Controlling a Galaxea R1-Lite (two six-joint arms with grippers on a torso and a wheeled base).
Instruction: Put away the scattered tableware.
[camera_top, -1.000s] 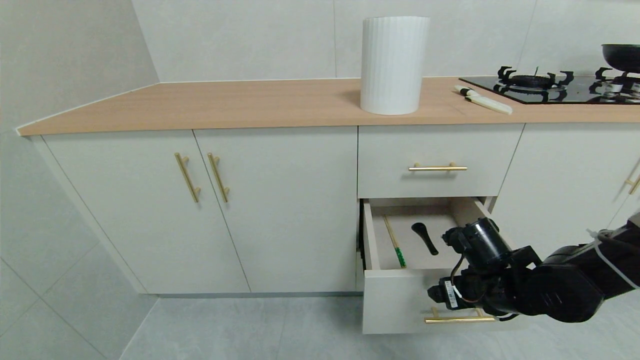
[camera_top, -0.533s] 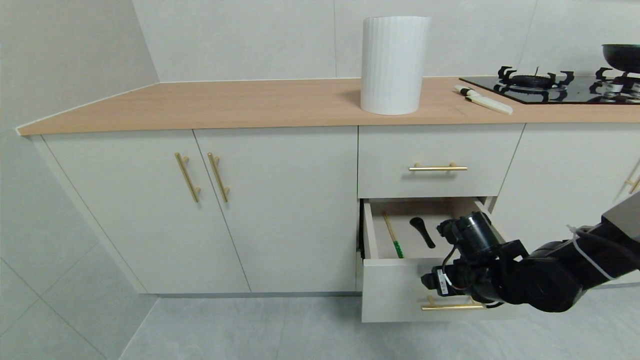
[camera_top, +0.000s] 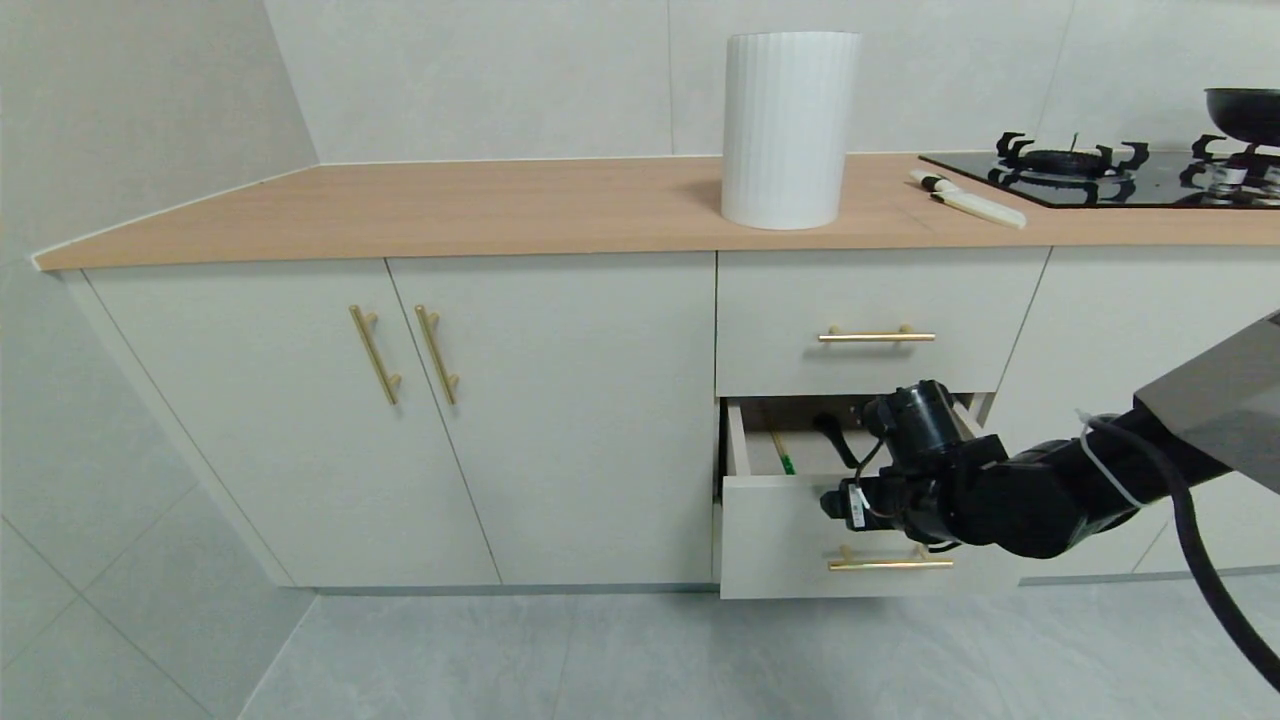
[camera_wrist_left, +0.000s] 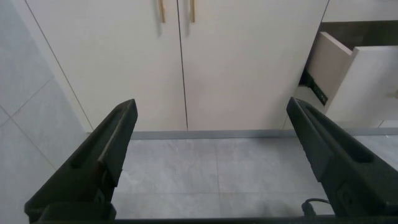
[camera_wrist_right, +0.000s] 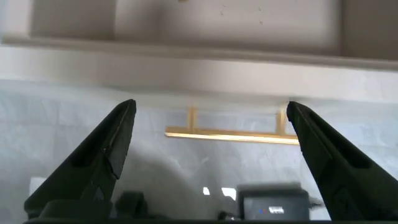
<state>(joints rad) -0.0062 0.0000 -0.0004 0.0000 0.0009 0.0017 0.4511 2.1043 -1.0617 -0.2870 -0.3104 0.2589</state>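
Observation:
The lower drawer (camera_top: 800, 520) stands partly open under the wooden counter. Inside it lie chopsticks with a green end (camera_top: 781, 451) and a black spoon (camera_top: 833, 433), both still in view. My right gripper (camera_top: 880, 520) is pressed close to the drawer front just above the gold handle (camera_top: 890, 564). In the right wrist view this gripper (camera_wrist_right: 210, 106) is open, with the drawer's handle (camera_wrist_right: 231, 134) framed between its fingers. My left gripper (camera_wrist_left: 211, 106) hangs open over the floor, facing the cabinet doors, with the drawer (camera_wrist_left: 367, 68) off to one side.
A tall white ribbed container (camera_top: 788, 128) and a pale knife (camera_top: 965, 200) sit on the counter (camera_top: 450, 205). A black hob (camera_top: 1100, 175) with a pan (camera_top: 1243, 108) is at the far right. A shut drawer (camera_top: 870, 320) lies above the open one.
The lower drawer has slid inward from wide open to about half open, with my right gripper moving in with its front. The chopsticks and spoon are still in view.

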